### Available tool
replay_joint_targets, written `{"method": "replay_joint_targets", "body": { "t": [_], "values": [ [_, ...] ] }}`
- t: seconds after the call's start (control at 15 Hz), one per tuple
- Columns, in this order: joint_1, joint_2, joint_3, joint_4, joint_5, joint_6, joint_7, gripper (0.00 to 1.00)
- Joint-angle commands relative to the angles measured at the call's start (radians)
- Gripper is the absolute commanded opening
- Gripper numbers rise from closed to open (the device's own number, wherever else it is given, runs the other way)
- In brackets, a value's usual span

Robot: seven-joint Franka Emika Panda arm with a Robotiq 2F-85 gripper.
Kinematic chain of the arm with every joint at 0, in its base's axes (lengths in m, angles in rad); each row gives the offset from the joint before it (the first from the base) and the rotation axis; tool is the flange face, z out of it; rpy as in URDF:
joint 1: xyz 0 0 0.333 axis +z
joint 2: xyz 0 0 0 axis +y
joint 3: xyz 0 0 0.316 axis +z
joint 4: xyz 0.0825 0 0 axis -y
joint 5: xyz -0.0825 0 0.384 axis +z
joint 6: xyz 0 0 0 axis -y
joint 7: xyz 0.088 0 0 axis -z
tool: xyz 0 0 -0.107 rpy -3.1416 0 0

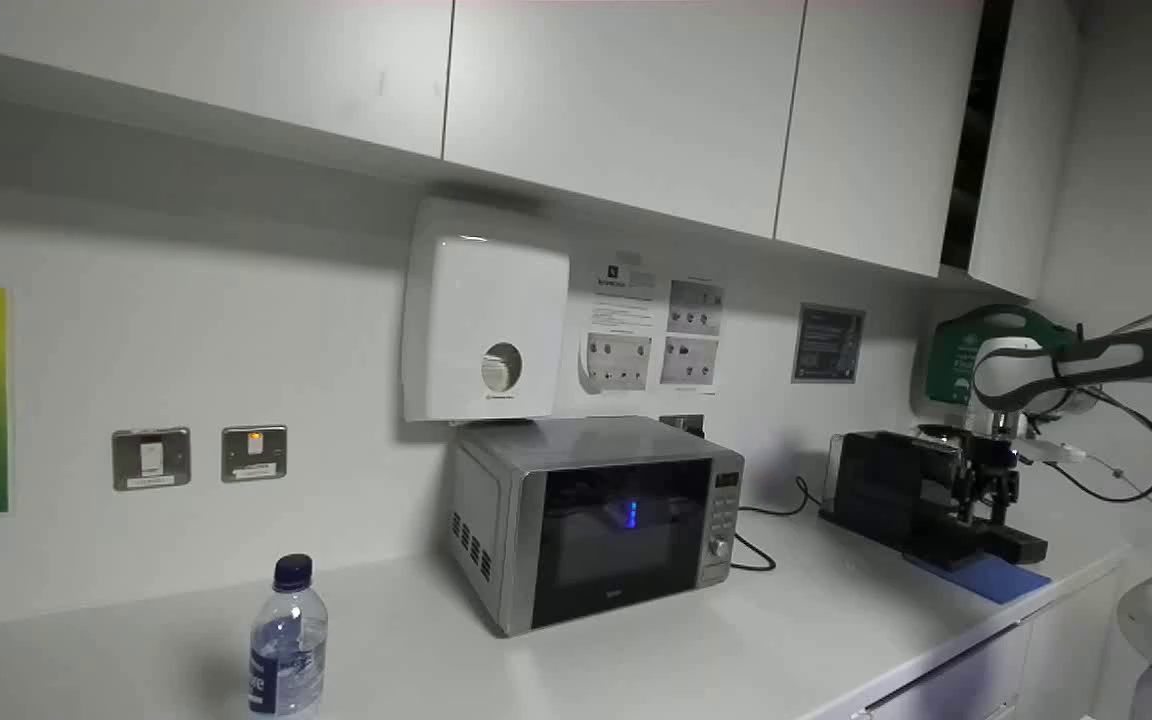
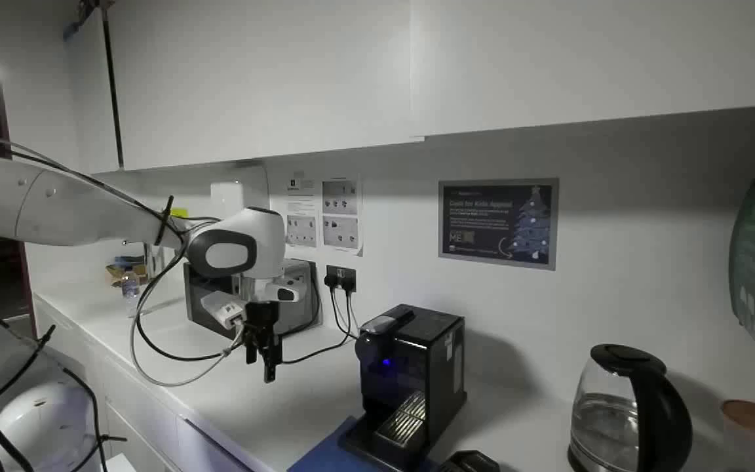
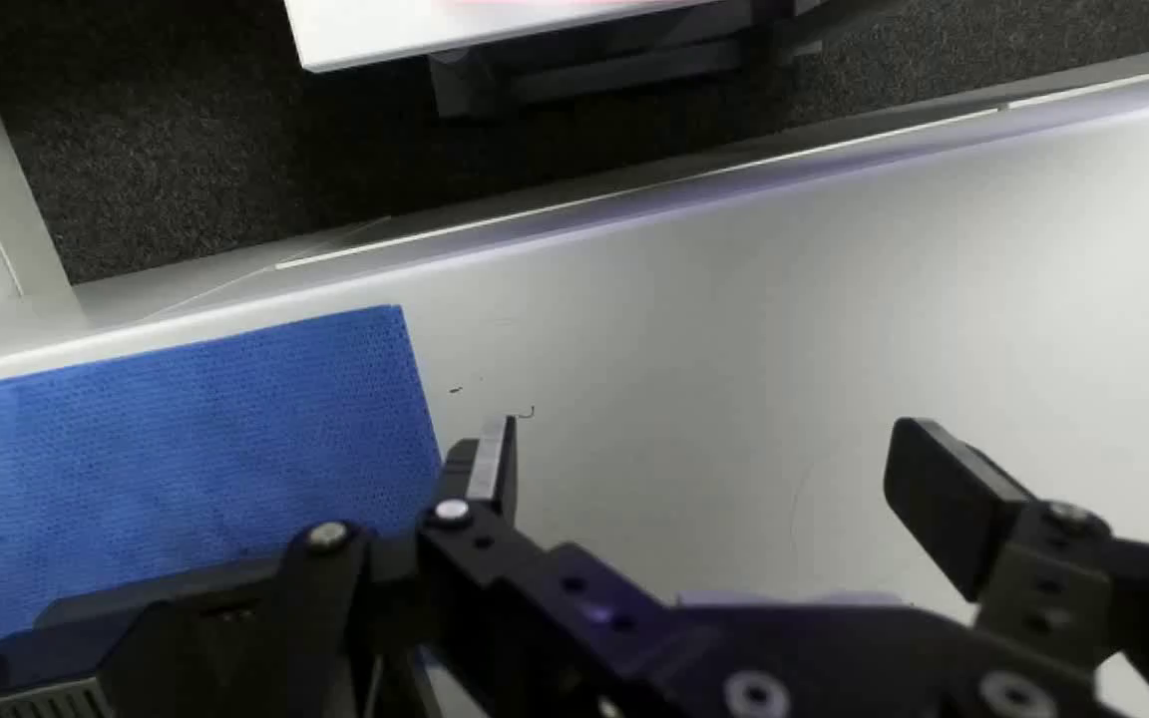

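The microwave [image 1: 586,540] stands apart from the coffee machine [image 2: 446,357], whose length runs front to back. A blue cloth [image 3: 186,429] pokes out beneath the machine; on the machine's microwave side hangs the gripper [image 3: 706,444], I see, fingers spread wide, empty.

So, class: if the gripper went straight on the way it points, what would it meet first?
Probably the white countertop: the open gripper points down at it, nothing visible between. The blue cloth seems off to one side, though depth is unclear.

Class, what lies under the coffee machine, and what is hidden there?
A blue cloth sticks out from under the front of the coffee machine; how far back it reaches is covered.
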Motion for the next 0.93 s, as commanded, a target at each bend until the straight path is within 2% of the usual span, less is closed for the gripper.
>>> {"method": "replay_joint_targets", "body": {
  "t": [0.0, 0.4, 0.87],
  "values": [
    [-0.008, 0.002, 0.007, 0.001, 0.004, -0.001, -0.004, 1.00],
    [-0.009, 0.006, 0.009, 0.001, 0.009, 0.008, 0.012, 1.00],
    [-0.014, 0.079, 0.065, -0.005, 0.080, 0.200, 0.263, 1.00]
  ]
}}
